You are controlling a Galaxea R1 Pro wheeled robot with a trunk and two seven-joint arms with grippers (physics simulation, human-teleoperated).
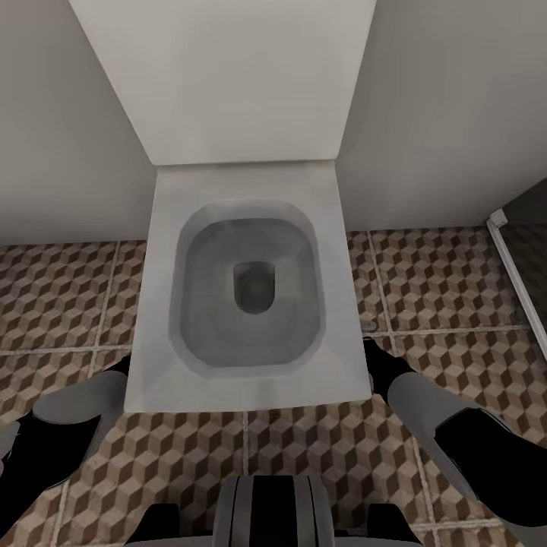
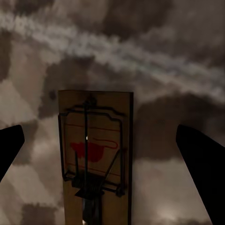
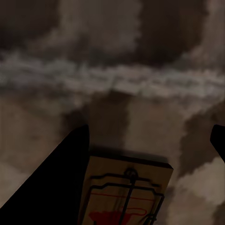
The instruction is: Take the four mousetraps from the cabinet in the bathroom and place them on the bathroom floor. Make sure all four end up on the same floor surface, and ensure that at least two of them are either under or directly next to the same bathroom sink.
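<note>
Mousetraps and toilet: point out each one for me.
left mousetrap (image 2: 96, 154), left wrist view, on its red-marked board.
right mousetrap (image 3: 129, 187), right wrist view, on its wooden board.
toilet (image 1: 243, 190), head view, on its rear rim.

No readable text, brand, number or sign is found in any view. A red printed mark is seen on the board of the mousetrap (image 2: 95, 154) in the left wrist view, but no letters can be made out. A similar red mark is seen on the second mousetrap (image 3: 127, 197) in the right wrist view, cut off by the frame edge and illegible.
</note>
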